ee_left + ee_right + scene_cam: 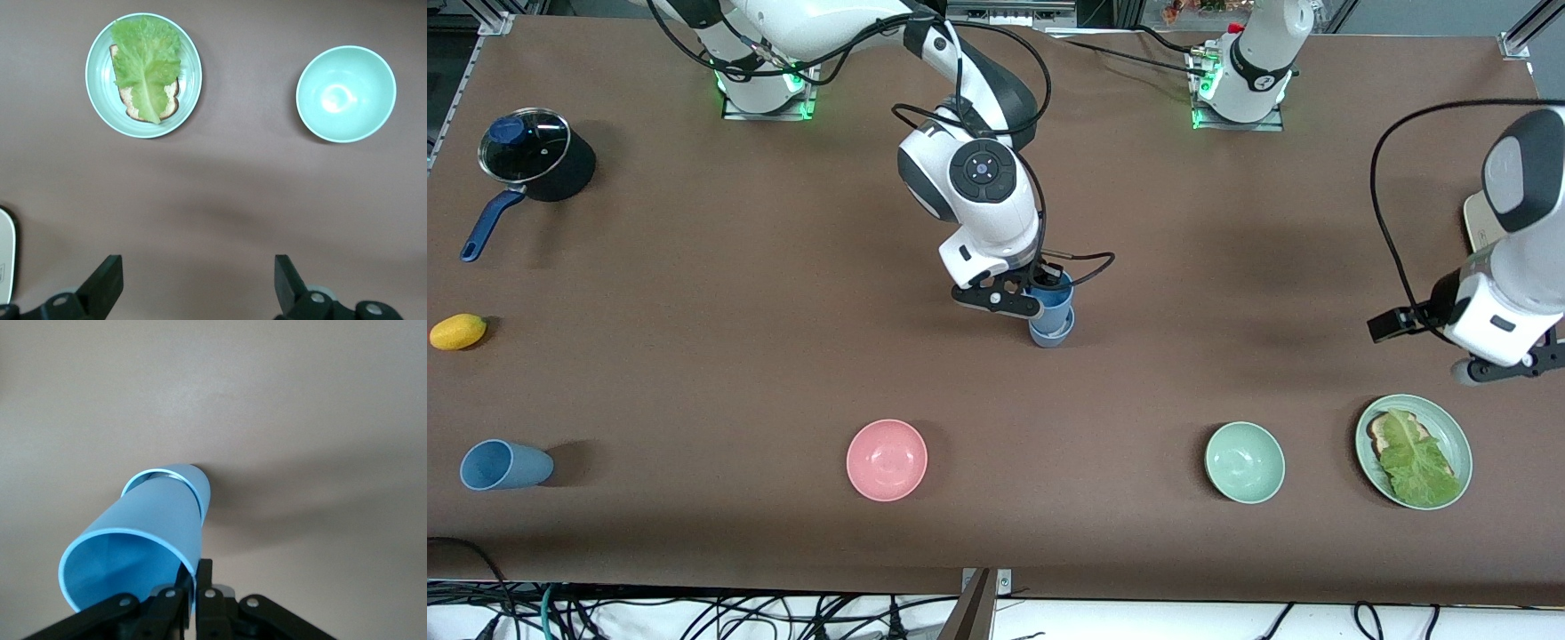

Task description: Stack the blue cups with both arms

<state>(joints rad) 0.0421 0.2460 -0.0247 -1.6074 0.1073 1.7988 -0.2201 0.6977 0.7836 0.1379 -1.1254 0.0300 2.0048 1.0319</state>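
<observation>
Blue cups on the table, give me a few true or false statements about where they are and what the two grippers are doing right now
1. The right gripper pinches the wall of the sky blue cup, which sits in another cup. True.
2. A third blue cup stands upright beside the pink bowl. False: it lies on its side at the right arm's end of the table, apart from the bowl.
3. The left gripper is open and holds nothing. True.
4. The left gripper hangs over the pot. False: it is near the plate with lettuce.
</observation>
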